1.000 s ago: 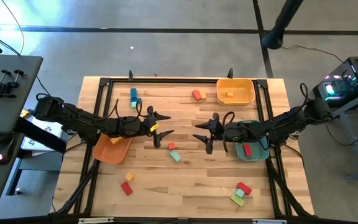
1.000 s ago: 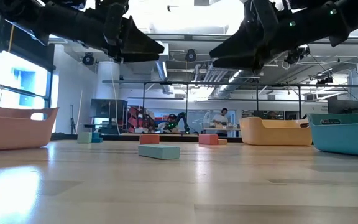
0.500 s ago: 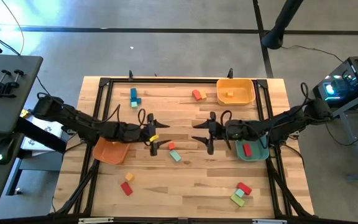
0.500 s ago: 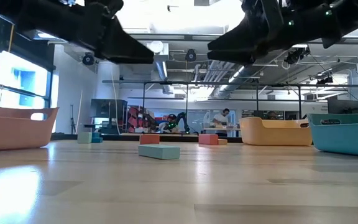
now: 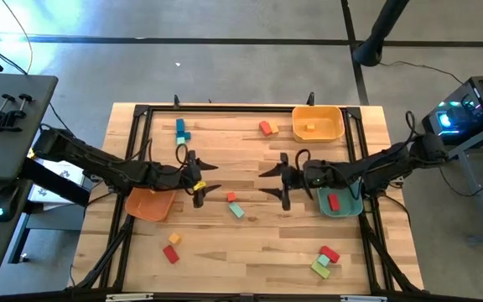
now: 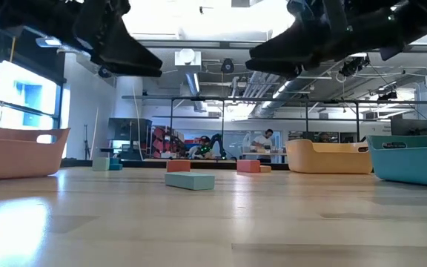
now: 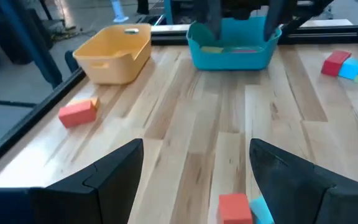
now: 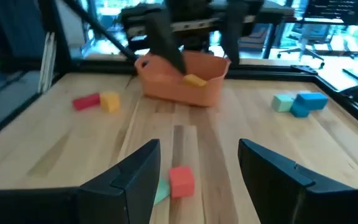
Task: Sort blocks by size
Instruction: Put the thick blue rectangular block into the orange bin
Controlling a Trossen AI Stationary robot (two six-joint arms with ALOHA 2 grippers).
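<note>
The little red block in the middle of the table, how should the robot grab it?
From straight above. The red block lies flat on the wood, with a teal block very close at one corner. Pinching its two free, flat side faces should keep the fingers off the teal one. Both end effectors, left and right, hover open nearby; either looks able to drop onto it.

We see blocks scattered flat on the wood: a red cube touching a teal bar mid-table; blue and teal pieces far left; red-orange pairs well away from them; a red-and-green cluster lies well apart.
</note>
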